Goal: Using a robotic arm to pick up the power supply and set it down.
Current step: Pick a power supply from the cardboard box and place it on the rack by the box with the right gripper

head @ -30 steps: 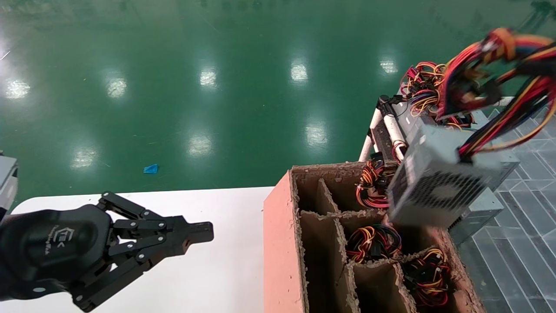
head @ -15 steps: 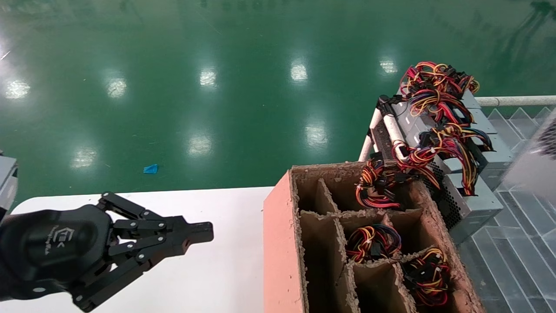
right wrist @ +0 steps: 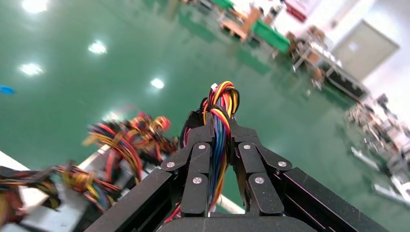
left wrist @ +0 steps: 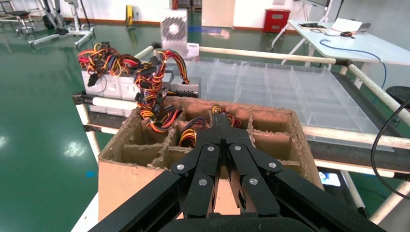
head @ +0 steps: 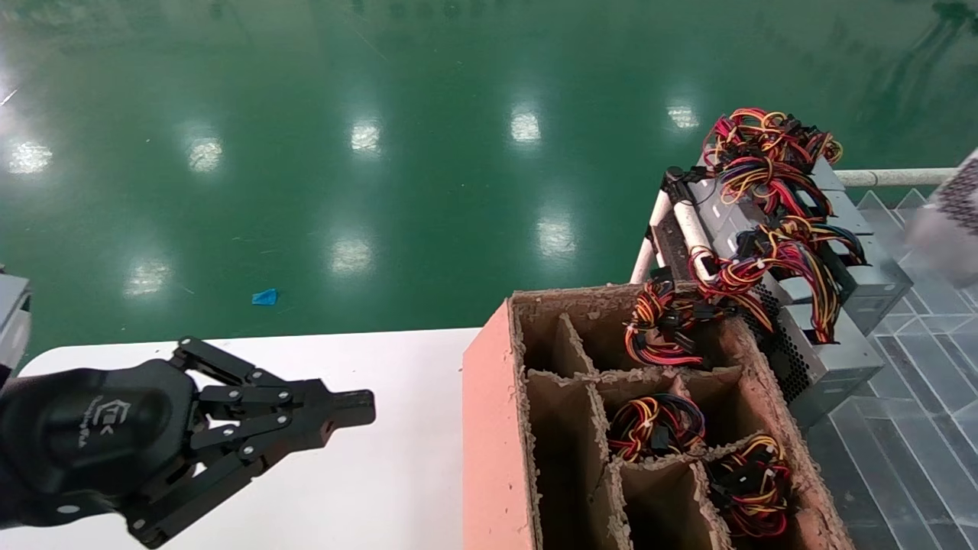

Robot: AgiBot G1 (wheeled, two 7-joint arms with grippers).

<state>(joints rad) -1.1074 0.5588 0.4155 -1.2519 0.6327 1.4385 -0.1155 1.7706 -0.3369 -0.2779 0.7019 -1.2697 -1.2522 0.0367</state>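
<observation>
The power supply is a blurred grey box at the far right edge of the head view, up in the air. The left wrist view also catches the power supply, far off above the rack. Its bundle of red, yellow, blue and black wires runs between the fingers of my right gripper, which is shut on it. The right arm itself is outside the head view. My left gripper hovers shut and empty over the white table, left of the box; its own view shows the left gripper pointing at that box.
A cardboard box with dividers stands on the table's right end, wire bundles lying in some cells. Behind it a rack holds more grey units with tangled wires. A clear compartment tray lies to the right.
The power supply swung from just above the box's far right corner out to the right edge of the head view, its wires leaving that view. The left arm stayed still.
</observation>
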